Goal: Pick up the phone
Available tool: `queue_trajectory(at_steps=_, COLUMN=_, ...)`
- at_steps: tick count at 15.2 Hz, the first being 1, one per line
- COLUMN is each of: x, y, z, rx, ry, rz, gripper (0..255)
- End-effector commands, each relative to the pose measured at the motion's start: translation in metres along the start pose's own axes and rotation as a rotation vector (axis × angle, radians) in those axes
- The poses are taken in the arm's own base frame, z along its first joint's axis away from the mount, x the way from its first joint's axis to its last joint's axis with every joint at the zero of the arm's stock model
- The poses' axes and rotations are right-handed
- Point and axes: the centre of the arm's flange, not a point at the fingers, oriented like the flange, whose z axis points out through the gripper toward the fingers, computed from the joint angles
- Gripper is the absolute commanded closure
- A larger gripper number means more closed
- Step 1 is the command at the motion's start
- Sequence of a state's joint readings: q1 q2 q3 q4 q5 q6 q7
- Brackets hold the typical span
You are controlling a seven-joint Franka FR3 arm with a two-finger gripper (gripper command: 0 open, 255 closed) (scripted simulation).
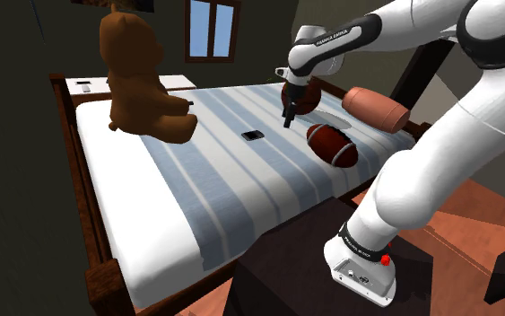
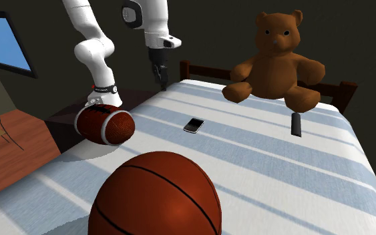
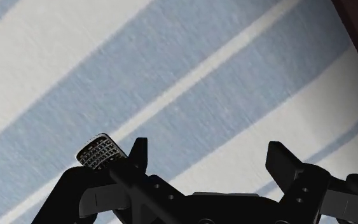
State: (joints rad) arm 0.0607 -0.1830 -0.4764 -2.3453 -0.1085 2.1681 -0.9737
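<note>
one basketball [image 2: 156, 197]: sitting nearest in the second exterior view, at the bottom centre of the frame, on the bed [image 2: 326, 180], which is wearing a blue-and-white striped cover.
one football [image 2: 105, 125]: lying at middle left, by the bed's edge.
one phone [image 2: 194, 125]: lying flat on the stripes at the frame's centre, with nothing touching it. In the wrist view it is peeking out just beside one of the fingers [image 3: 137, 153], outside the gap.
one gripper [image 2: 158, 83]: hanging point-down over the cover in the upper middle, apart from the phone. Its two fingers are standing apart, with only cover between them.
one dark bar [image 2: 296, 124]: lying right of centre, before the bear.
one teddy bear [image 2: 276, 57]: sitting upright at upper right.
one window [image 2: 6, 43]: showing blue at upper left.
</note>
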Motion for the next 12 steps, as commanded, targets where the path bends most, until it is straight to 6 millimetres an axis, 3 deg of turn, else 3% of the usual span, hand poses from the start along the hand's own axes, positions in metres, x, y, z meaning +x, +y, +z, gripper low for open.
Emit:
queue_trajectory(at_steps=1, x=0.008, y=0.021, z=0.015, rx=-0.001, ry=0.002, rz=-0.064, gripper=0)
queue_trajectory(at_steps=12, x=0.065, y=0.124, z=0.1, rx=0.004, ry=0.015, rz=-0.384, gripper=0)
